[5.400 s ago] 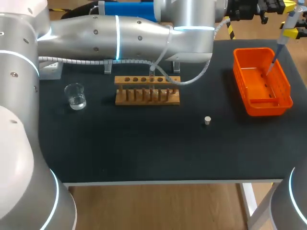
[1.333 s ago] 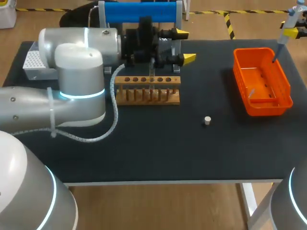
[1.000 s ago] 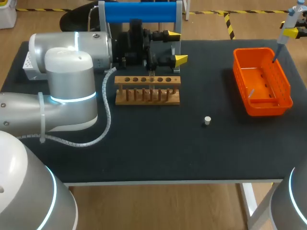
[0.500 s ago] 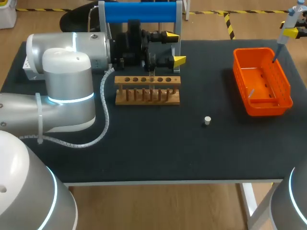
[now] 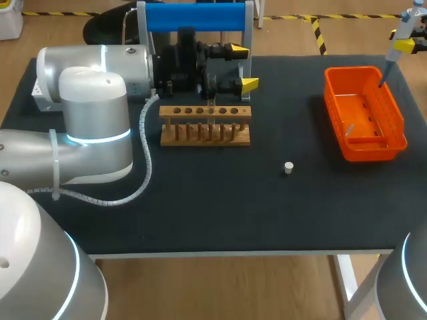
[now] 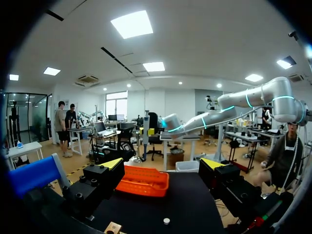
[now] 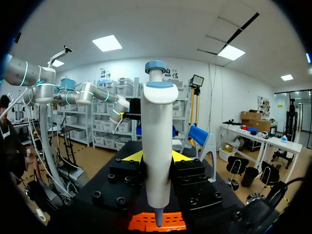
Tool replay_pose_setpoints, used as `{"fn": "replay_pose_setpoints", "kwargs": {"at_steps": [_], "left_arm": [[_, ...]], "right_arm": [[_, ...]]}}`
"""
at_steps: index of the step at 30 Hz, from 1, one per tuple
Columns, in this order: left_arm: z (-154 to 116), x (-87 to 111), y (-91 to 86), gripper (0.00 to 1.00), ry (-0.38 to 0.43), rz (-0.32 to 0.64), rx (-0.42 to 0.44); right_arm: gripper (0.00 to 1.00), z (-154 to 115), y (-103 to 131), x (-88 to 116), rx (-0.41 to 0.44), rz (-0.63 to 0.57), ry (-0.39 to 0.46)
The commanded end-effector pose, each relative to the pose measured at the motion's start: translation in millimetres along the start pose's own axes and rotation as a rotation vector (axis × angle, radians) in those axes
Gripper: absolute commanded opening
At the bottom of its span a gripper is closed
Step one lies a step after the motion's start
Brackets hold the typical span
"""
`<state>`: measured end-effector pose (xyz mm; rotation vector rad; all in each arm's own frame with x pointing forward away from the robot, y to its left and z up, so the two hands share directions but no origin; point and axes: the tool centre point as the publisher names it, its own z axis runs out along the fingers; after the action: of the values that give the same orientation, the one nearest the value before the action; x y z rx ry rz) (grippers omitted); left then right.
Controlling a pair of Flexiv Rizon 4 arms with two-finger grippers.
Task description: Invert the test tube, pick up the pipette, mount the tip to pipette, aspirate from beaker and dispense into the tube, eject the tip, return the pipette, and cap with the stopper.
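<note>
- Black table (image 5: 200,213) carries it all, and the wooden test tube rack (image 5: 205,125) sits toward its far side. That rack is our marker.
- Left arm (image 5: 87,127) sweeps in on the rack's left, its big elbow standing close beside the rack's left end.
- Blue-topped stand (image 5: 193,17) rises behind the rack at the table's far edge.
- Orange basket (image 5: 393,130) sits well off to the rack's right, near the table's right edge.
- Pipette (image 7: 157,141) hangs upright, far right of the rack, its lower end pointing down over the basket's far rim.
- Right gripper (image 7: 156,156) is clamped on the pipette's body, one yellow tip on each side.
- Left gripper (image 5: 241,65) hovers just behind and above the rack, its fingers spread wide with nothing between them.
- Clear test tube (image 5: 211,108) stands in one of the rack's middle holes, just below that gripper.
- Little pale stopper (image 5: 288,167) lies alone in front of the rack, off to its right, between rack and basket.
</note>
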<state>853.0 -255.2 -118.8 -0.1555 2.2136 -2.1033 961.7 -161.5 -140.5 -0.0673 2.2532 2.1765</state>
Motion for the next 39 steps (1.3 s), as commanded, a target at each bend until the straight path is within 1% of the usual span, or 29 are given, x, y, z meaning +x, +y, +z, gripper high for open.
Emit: {"fn": "replay_pose_setpoints", "kwargs": {"at_steps": [1,5,12,17,20,23,29,31,39], "left_arm": [[0,0.1,-0.1,1.00,-0.001,-0.001,0.000],[0,0.1,-0.1,1.00,-0.001,-0.001,0.000],[0,0.1,-0.1,1.00,-0.001,-0.001,0.000],[0,0.1,-0.1,1.00,-0.001,-0.001,0.000],[0,0.1,-0.1,1.00,-0.001,-0.001,0.000],[0,0.1,-0.1,1.00,-0.001,-0.001,0.000],[0,0.1,-0.1,1.00,-0.001,-0.001,0.000],[0,0.1,-0.1,1.00,-0.001,-0.001,0.000],[0,0.1,-0.1,1.00,-0.001,-0.001,0.000]], "right_arm": [[0.00,13,3,13,0.012,0.007,-0.042],[0.00,33,5,26,0.027,0.025,-0.080],[0.00,77,5,47,0.029,0.035,-0.091],[0.00,112,5,61,0.012,0.038,-0.072],[0.00,132,5,69,0.010,0.029,-0.038],[0.00,149,7,75,0.002,0.008,-0.022],[0.00,176,6,82,-0.002,0.008,0.004],[0.00,188,5,85,-0.003,0.015,0.023],[0.00,219,3,85,0.006,0.010,0.051]]}}
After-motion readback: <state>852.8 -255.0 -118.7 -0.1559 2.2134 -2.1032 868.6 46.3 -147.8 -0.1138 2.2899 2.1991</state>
